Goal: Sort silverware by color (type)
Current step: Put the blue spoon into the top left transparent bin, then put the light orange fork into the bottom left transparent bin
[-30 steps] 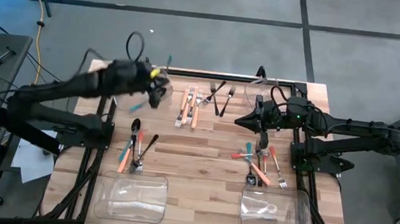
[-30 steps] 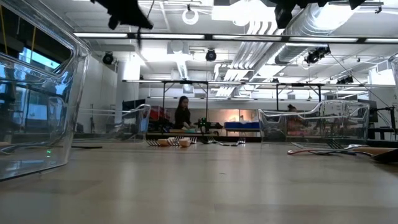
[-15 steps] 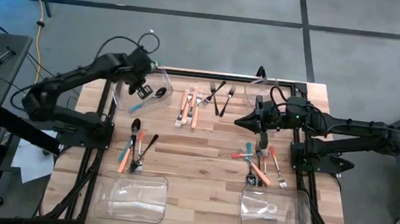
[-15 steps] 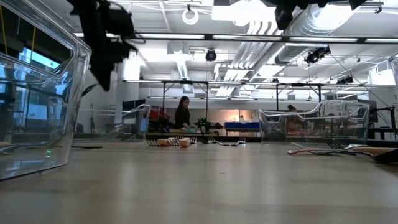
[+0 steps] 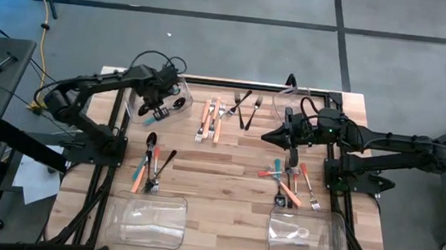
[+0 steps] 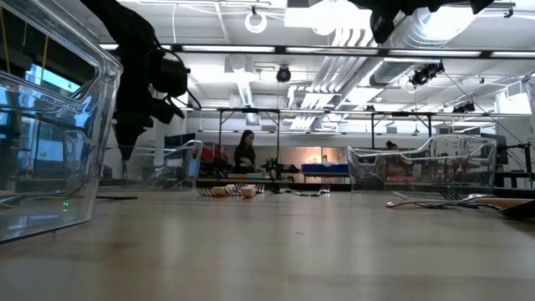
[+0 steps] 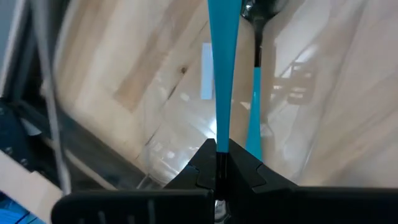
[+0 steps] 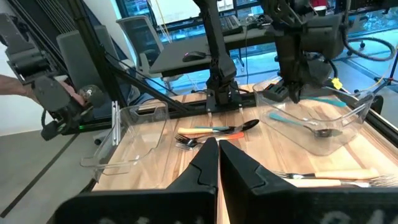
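The left claw [image 7: 217, 163], clamped on a teal spoon [image 7: 219, 68] over the far-left bin [image 5: 176, 114], could drop it onto the rim if released off-centre; the right claw [image 8: 217, 148] waits shut.

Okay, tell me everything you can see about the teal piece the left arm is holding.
The teal-handled utensil has a slim, smooth teal handle that looks like plastic; its head is a black spoon bowl. The left tool is shut on one end of it, holding it above the clear bin at the table's far left corner. A teal-handled spoon already lies in that bin.
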